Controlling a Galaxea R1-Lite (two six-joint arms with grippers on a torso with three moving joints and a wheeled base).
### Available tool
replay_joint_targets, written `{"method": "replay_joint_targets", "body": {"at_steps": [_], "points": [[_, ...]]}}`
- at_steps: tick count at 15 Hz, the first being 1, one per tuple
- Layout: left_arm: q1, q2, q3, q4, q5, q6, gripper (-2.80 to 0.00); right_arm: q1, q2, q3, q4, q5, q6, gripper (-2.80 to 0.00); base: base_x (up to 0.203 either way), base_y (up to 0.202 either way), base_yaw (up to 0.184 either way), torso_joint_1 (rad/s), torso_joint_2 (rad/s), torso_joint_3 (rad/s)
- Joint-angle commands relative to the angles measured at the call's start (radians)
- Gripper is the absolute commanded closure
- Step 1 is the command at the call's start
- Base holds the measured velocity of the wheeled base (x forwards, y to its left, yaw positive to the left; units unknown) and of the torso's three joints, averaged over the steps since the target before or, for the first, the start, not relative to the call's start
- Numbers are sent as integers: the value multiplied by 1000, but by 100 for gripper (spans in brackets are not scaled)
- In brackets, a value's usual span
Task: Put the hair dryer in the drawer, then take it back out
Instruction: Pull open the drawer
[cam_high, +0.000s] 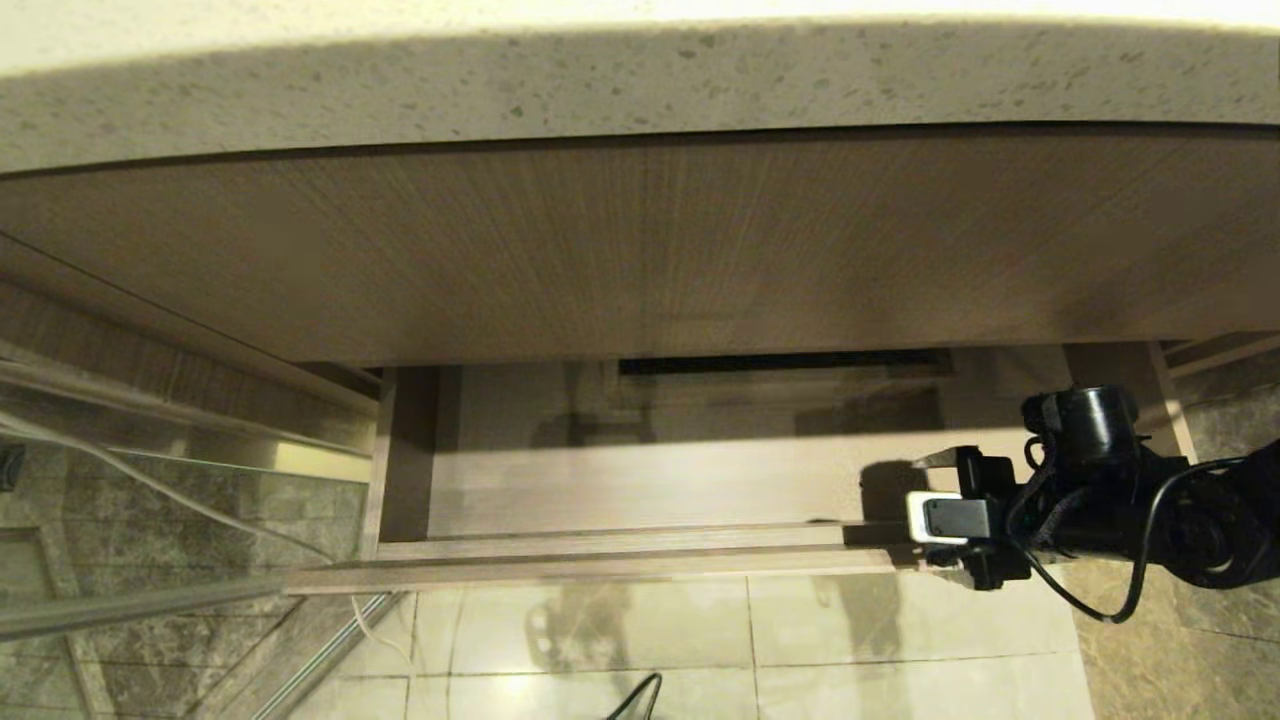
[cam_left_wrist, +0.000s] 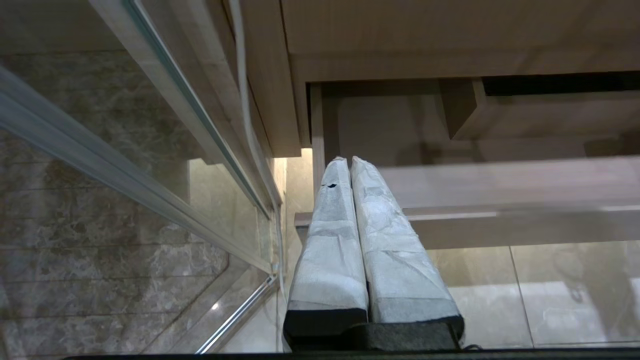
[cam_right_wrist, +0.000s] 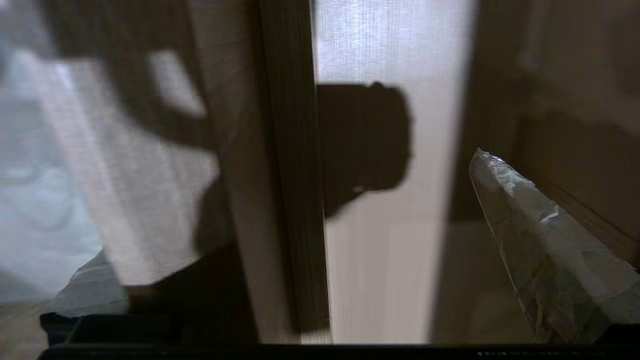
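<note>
The drawer (cam_high: 640, 480) is seen pulled out below the speckled worktop (cam_high: 640, 90) and a taller wood-grain panel (cam_high: 640, 250), with its low front (cam_high: 600, 572) over the pale tiled floor (cam_high: 750, 640). The hair dryer cannot be made out in any view; the part of the drawer floor that shows is bare. The right gripper (cam_high: 925, 515) is held at the right end of the drawer front, its jaws spread wide, one finger (cam_right_wrist: 545, 250) on each side of the front edge, and nothing is gripped. The left gripper (cam_left_wrist: 350, 235) is held off the drawer's left corner beside a glass panel (cam_left_wrist: 125, 200), its wrapped jaws pressed together and empty.
</note>
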Motion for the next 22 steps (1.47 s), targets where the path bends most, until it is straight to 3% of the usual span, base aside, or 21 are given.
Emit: {"method": "replay_joint_targets", "body": {"at_steps": [1,7,11,15,19,22], "points": [[0,0,40,-1,0,-1,0,0,-29,1,-37,-23,-9,-280,0,0,0,0,0,0],[0,0,40,-1,0,-1,0,0,-56,14,58,-114,-7,-280,0,0,0,0,0,0],[0,0,40,-1,0,-1,0,2,-48,-1,63,-226,-3,-280,0,0,0,0,0,0],[0,0,40,-1,0,-1,0,2,-94,-22,109,-216,0,-280,0,0,0,0,0,0],[0,0,40,-1,0,-1,0,9,-145,-55,179,-122,-5,-280,0,0,0,0,0,0],[0,0,40,-1,0,-1,0,1,-233,-111,335,-87,-79,-280,0,0,0,0,0,0]]}}
